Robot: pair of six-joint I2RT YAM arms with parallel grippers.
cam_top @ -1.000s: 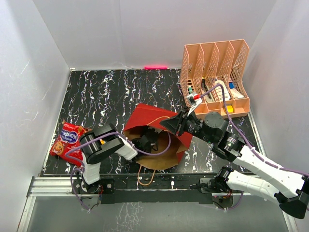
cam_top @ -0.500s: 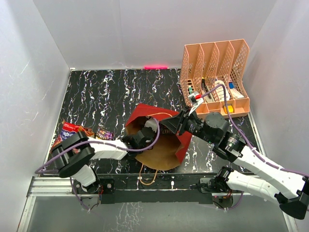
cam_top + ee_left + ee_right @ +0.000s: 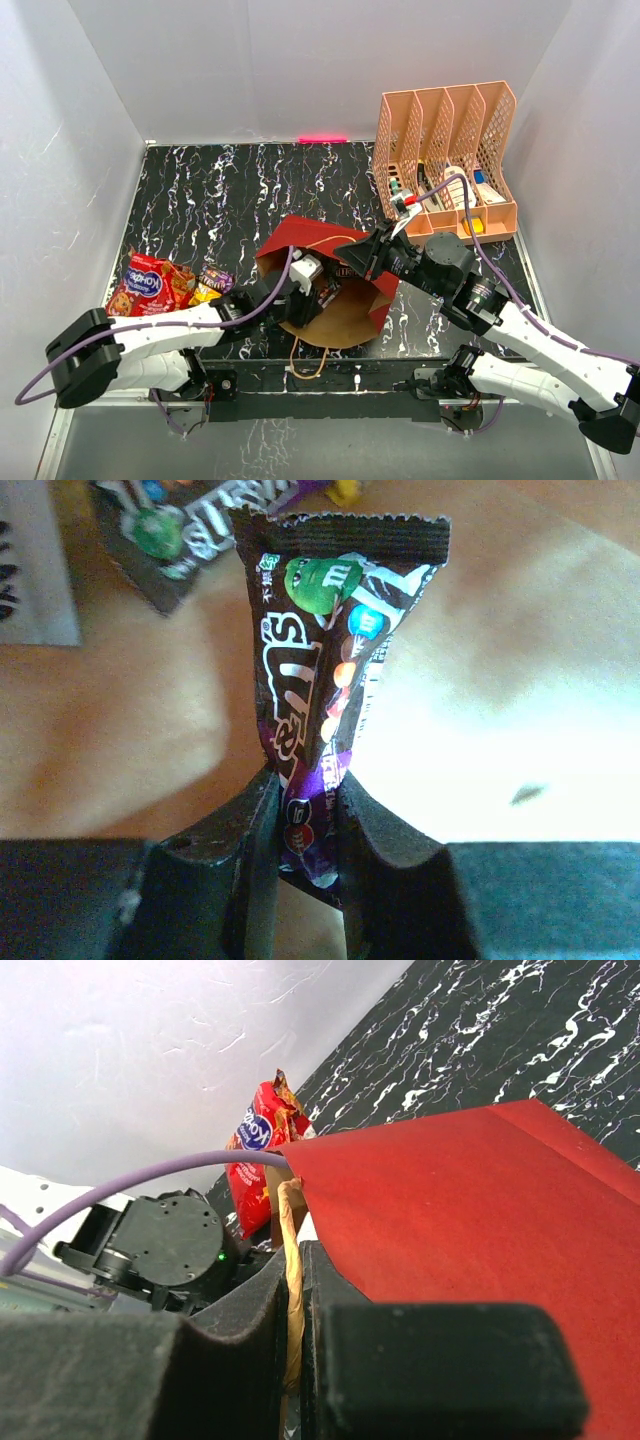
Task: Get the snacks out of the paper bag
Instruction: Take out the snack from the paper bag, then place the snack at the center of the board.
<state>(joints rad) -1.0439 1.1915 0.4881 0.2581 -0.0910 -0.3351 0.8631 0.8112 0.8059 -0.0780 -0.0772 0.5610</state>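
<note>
White walls (image 3: 300, 60); black white-veined tabletop (image 3: 230, 190); pink strip (image 3: 322, 138) at back.

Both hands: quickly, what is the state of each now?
Left hand: closed on a dark brown crinkly candy packet.
Right hand: closed on the twisted brown cord handle of the dark red paper bag.

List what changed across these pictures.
The left arm unfolded, its elbow swinging left and down toward the near edge; the left tool, inside the paper bag, now pinches a brown candy packet. Unchanged: the right tool clamped on the bag's handle, the red snack bag, the rack.
</note>
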